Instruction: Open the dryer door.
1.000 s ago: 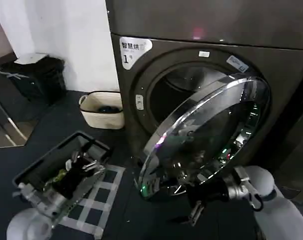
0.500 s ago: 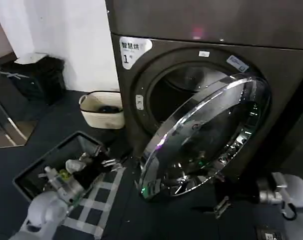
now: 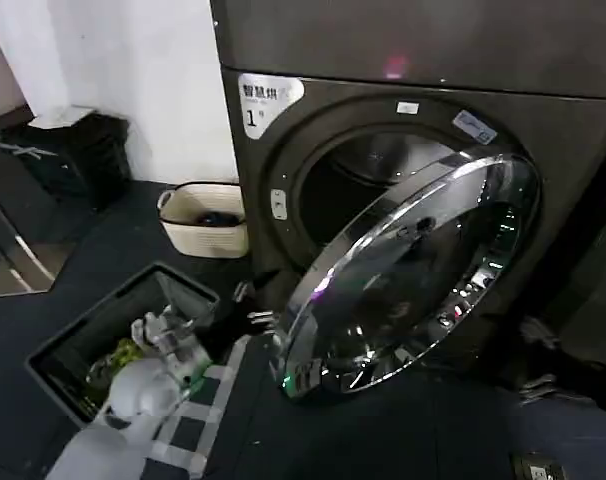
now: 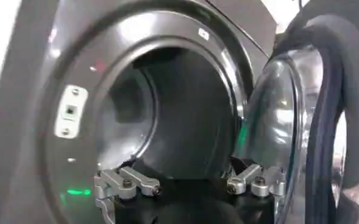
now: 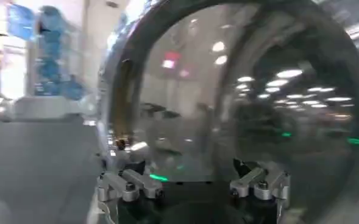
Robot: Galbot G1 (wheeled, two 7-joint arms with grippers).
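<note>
Here the dryer door (image 3: pixel 408 275) stands partly open, swung out from the front of the dryer (image 3: pixel 383 150) on its right side, so its free chrome edge hangs low and to the left, nearer the robot, while the drum mouth behind it lies open. The white sticker (image 3: pixel 265 98) marked "1" sits at the machine's upper left.

The left gripper (image 3: pixel 251 305) is low on the left, just beside the door's free edge and in front of the drum opening. Its fingers (image 4: pixel 127 182) are spread wide apart with nothing between them; in the left wrist view they frame the dark drum (image 4: pixel 173 122), with the door's glass (image 4: pixel 270 128) close alongside.

The right gripper (image 3: pixel 538 360) is low on the right, near the floor and a little apart from the door's hinge side. In the right wrist view its fingers (image 5: pixel 133 185) are also spread, holding nothing, facing the door's glass (image 5: pixel 240 109).

A cream basket (image 3: pixel 205 218) stands by the wall left of the dryer, and a dark bin (image 3: pixel 93 335) sits on the floor near the left arm.
</note>
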